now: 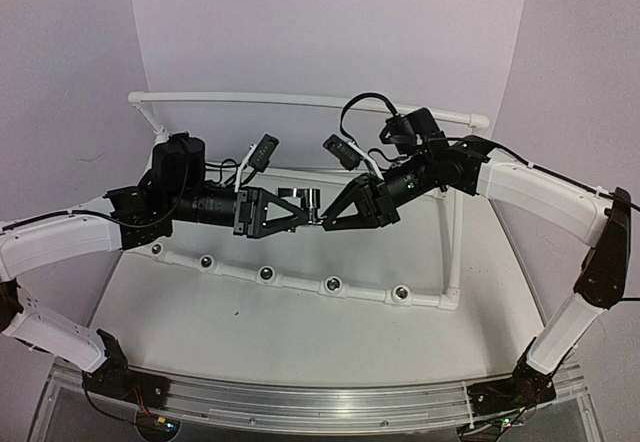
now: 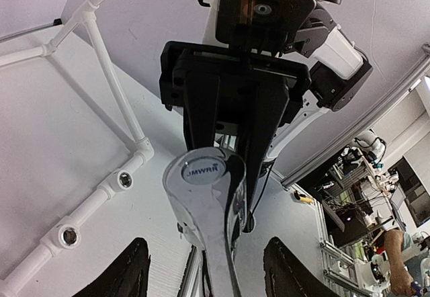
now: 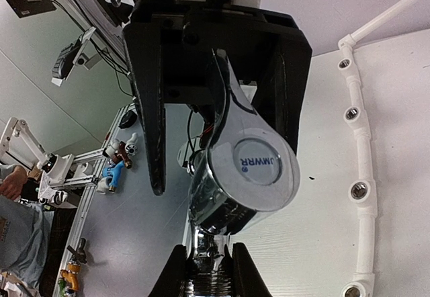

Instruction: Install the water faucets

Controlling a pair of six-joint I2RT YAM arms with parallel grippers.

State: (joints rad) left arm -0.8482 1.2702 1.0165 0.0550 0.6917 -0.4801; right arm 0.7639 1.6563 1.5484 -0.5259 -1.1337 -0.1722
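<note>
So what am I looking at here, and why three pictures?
These are two robot arms bolted to a table edge. One picture comes from a camera above and behind them. The other two come from cameras on each wrist, looking along its fingers. On the table sits a white pipe frame with round silvery sockets along its front pipe. Above it, the right gripper is clamped on the threaded end of a shiny chrome faucet, while the left gripper stands open, fingers either side of its handle.
</note>
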